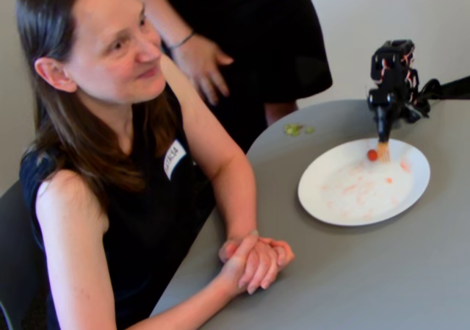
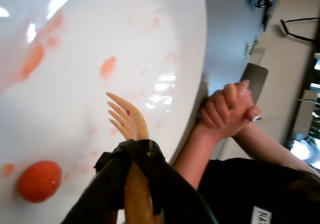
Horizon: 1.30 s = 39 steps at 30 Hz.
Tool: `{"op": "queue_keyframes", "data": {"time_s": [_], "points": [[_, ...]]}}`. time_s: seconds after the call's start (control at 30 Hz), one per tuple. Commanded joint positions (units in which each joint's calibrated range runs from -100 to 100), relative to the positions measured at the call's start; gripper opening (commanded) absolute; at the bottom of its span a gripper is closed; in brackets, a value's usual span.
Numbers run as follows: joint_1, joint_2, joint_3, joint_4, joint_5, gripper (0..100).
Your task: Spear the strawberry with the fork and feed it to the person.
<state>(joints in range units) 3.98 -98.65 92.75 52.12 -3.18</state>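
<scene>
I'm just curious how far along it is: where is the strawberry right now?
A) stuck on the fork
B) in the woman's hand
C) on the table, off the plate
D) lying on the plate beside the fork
D: the strawberry lies on the plate, apart from the bare tines of the fork.

Strawberry (image 1: 372, 154): small, round, bright red, seen resting loose on the white plate's far side, just left of the fork (image 1: 382, 151) in fixed view; not speared. Fork: short, orange-tan, tines pointed down over the plate, strapped w/ black. Person (image 1: 110, 146): seated at the table, long brown hair, black sleeveless top w/ name tag, hands clasped.
</scene>
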Motion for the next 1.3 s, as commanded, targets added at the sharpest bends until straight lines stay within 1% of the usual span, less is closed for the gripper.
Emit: {"op": "queue_keyframes", "data": {"time_s": [0.0,0.07,0.1,0.2,0.33,0.43,0.47,0.6,0.7,0.73,0.83,1.03,1.27], "points": [[0.27,-0.08,-11.51,1.75,0.14,1],[0.27,0.85,-17.82,4.97,0.87,1],[-0.18,5.17,-24.67,8.45,2.18,1],[0.27,16.86,-34.59,12.8,3.55,1],[0.27,35.42,-48.93,21.68,3.44,1],[0.27,49.73,-57.86,28.82,3.97,1],[0.27,52.78,-59.21,29.69,4.02,1],[0.27,57.86,-59.12,28.99,4.96,1],[3.18,58.03,-58.31,27.95,6.38,1],[6.39,58.03,-56.32,24.73,7.48,1],[9.75,58.12,-51.64,19.07,8.84,1],[10.2,58.12,-45.32,12.72,8.16,1],[9.9,57.95,-43.07,12.63,7.53,1]]}}
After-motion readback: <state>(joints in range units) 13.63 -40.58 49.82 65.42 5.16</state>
